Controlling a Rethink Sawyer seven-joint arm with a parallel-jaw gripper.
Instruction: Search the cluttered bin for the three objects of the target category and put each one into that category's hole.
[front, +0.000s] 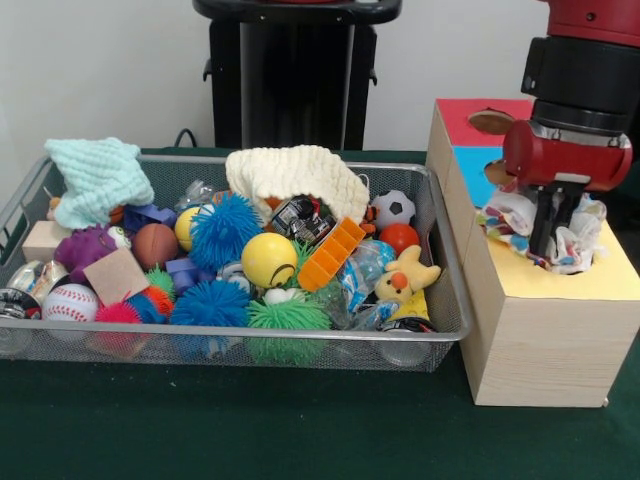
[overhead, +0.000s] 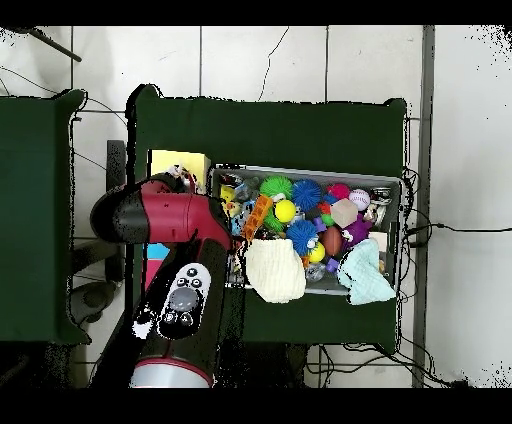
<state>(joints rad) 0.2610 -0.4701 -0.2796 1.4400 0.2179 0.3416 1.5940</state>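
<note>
Patterned cloth (front: 560, 235) bunched at the yellow hole (front: 590, 262) of the wooden box (front: 540, 340), gripper (front: 553, 235) over it.
Fingers look pinched on the cloth, which seems light, limp and best held by a gathered fold. At nine o'clock, the wire bin (front: 440, 300) holds cream cloth (front: 295, 175), mint cloth (front: 98, 175) and balls, clear of the hole.

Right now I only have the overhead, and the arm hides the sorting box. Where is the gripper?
Observer: The gripper hangs over the hole in the box's yellow section.
Operator: Anything with it?
Observer: A white cloth with coloured spots is bunched around it at that hole.
Operator: Has it gone through?
Observer: No, much of the cloth sits above the rim, spilling to both sides.
</note>
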